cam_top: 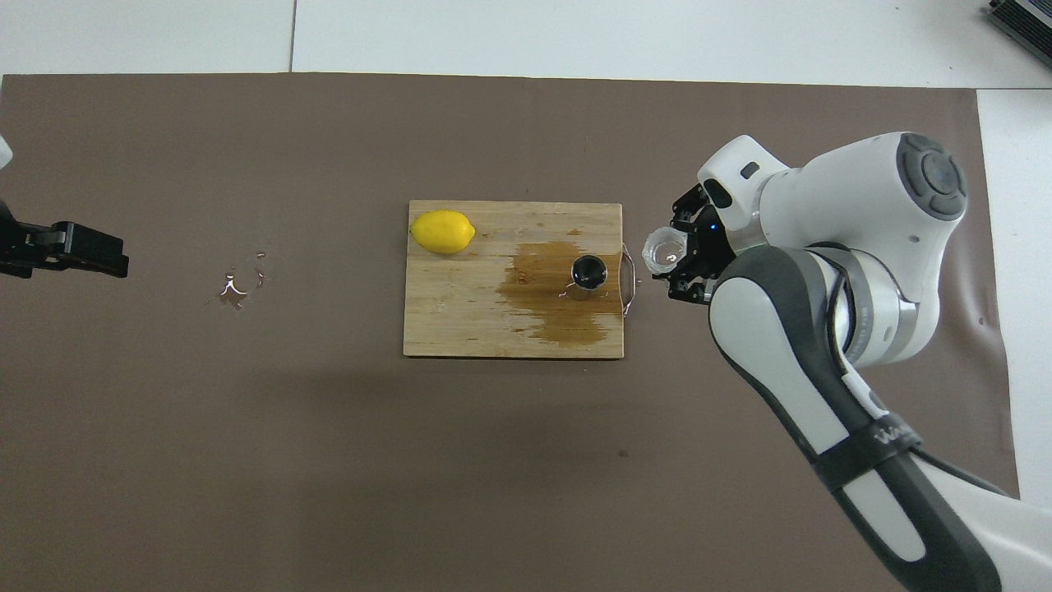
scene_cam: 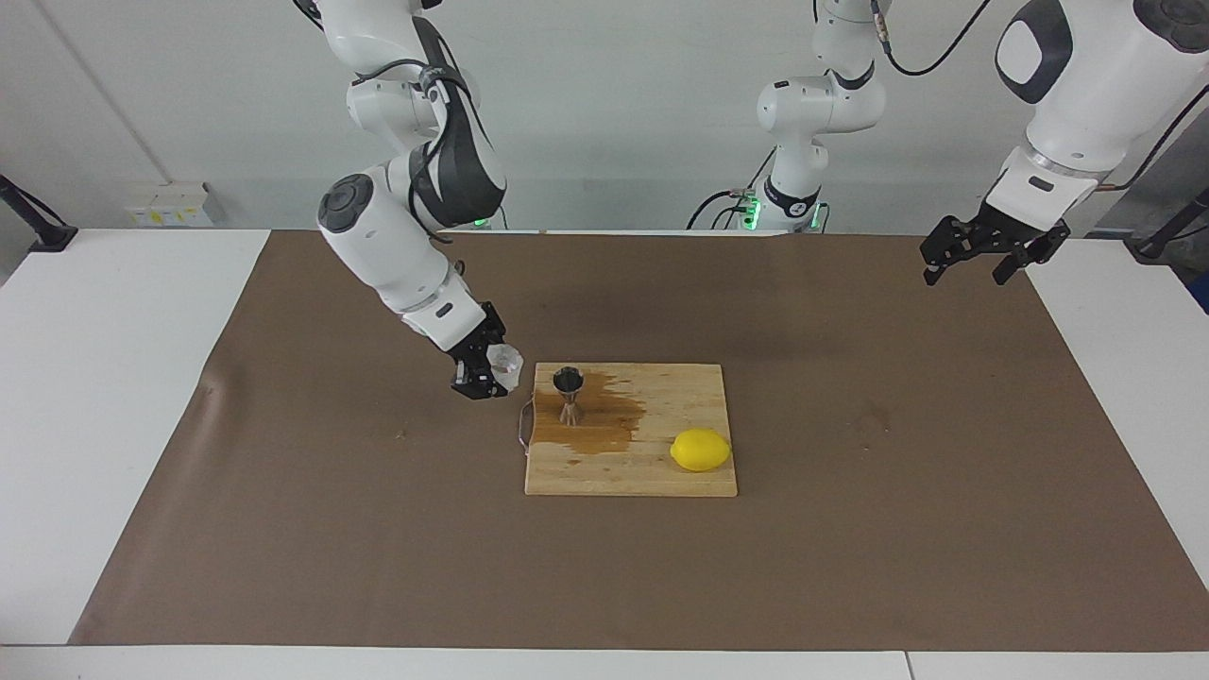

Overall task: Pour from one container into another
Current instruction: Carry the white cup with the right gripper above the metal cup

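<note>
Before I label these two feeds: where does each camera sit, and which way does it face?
Facing view: high across the table, looking at both robots; bases, arms, the right end effector holding the cup.
Overhead view: above the robots' end, looking down; right arm, left end effector.
Shared: cutting board, jigger, lemon.

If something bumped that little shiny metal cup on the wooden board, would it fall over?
Probably, yes. The jigger is hourglass-shaped, standing tall on a small foot with a thin waist, so a sideways bump would likely tip it. It stands in a wet patch on the cutting board, so it might slide first. Being round, it would likely roll once down.
</note>
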{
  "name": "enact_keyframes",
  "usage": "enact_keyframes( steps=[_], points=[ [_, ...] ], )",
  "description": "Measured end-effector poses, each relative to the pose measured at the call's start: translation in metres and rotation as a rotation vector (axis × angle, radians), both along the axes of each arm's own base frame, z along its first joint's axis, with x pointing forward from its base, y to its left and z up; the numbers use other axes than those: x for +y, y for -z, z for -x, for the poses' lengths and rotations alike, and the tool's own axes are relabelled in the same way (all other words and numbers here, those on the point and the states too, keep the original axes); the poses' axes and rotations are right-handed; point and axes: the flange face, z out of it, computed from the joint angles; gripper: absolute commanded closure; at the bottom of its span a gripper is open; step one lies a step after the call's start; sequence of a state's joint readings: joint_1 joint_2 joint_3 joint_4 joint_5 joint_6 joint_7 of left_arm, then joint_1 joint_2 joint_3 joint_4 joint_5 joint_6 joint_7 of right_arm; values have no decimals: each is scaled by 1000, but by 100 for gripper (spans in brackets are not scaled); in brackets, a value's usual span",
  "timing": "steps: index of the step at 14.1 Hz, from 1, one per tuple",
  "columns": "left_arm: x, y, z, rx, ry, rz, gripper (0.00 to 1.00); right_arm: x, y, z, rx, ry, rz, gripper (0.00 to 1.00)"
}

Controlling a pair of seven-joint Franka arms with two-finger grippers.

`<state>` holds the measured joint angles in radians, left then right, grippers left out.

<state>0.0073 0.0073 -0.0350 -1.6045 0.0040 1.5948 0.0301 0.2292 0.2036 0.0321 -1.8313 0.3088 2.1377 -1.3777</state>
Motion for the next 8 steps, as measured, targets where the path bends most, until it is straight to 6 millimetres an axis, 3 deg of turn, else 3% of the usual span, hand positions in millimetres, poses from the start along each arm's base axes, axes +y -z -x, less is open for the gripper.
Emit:
enact_keyframes(
  steps=[8],
  points=[
    [0,0,0,0,0,0,0,56,-5,15,-91,-53,226,72]
  ],
)
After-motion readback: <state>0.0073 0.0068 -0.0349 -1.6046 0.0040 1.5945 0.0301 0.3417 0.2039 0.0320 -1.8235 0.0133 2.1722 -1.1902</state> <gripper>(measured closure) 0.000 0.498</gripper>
